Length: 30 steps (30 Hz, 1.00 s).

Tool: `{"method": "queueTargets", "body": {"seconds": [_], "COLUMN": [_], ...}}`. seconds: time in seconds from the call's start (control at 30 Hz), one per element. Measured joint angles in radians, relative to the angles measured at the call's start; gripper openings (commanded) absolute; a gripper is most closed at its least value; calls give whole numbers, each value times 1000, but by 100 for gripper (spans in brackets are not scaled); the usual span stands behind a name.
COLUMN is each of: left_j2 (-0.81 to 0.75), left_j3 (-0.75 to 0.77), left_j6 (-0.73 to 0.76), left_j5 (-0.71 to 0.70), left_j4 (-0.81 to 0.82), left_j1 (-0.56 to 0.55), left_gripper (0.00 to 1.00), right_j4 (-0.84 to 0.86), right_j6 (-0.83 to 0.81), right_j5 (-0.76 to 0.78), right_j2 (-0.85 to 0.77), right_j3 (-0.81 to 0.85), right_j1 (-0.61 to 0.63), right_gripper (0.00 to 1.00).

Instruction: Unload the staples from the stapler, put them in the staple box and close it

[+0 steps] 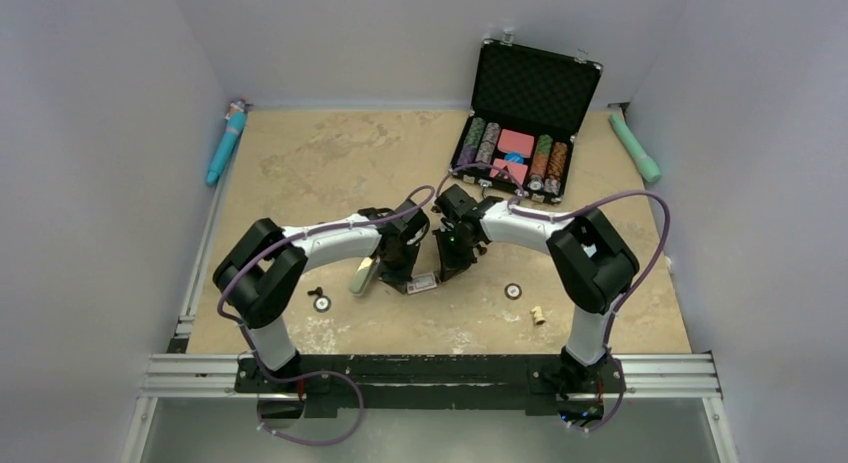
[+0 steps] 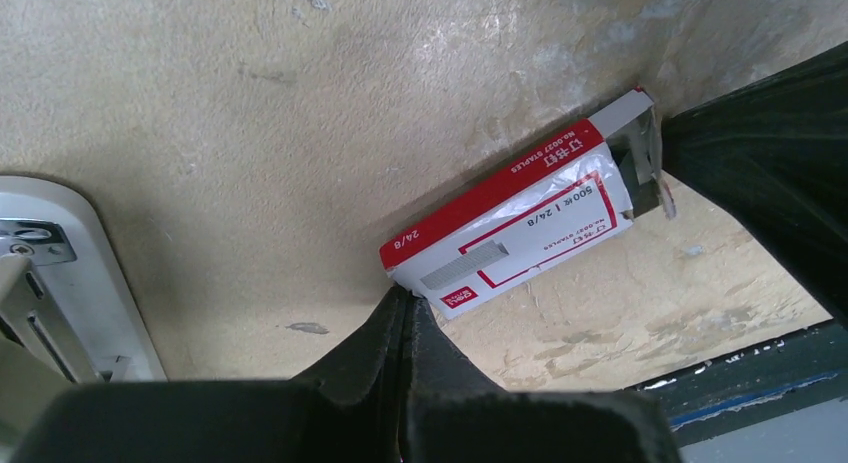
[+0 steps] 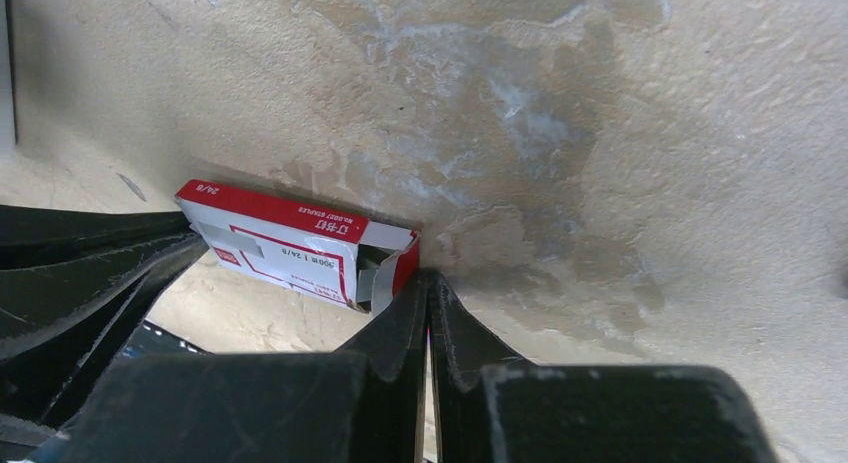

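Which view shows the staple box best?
Left wrist: the staple box is whole, label readable, end flap open. Right wrist shows it foreshortened from the open end. Top external shows only a tiny, distant patch.

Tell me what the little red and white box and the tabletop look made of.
The box looks like thin printed cardboard, slightly glossy: a folded open end flap and sheen on its face. The tabletop looks matte, beige and mottled like stone; it may be laminate or a printed mat, but I cannot tell.
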Motion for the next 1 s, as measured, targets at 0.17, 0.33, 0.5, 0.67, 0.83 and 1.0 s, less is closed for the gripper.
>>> {"method": "queueTargets", "body": {"seconds": [0.17, 0.33, 0.5, 0.67, 0.83, 1.0], "left_j2": [-12, -29, -35, -36, -35, -36], "left_j3": [-24, -50, -59, -62, -62, -62], "left_j6": [-13, -16, -16, -16, -15, -13], "left_j5": [29, 45, 45, 51, 54, 56], "left_j4": [23, 42, 51, 57, 44, 30], "left_j1": [0, 0, 0, 2, 3, 7], "left_gripper": [0, 0, 0, 0, 0, 0], "right_j4": [23, 32, 53, 112, 128, 159], "right_j6": [32, 56, 73, 106, 113, 127], "right_j5": [-4, -17, -26, -92, -129, -155], "right_j2": [-25, -32, -45, -60, -59, -79], "right_j3": [-39, -53, -77, -121, -117, -144], "right_j1": [-1, -1, -1, 4, 39, 43], "right_gripper": [3, 3, 0, 0, 0, 0]}}
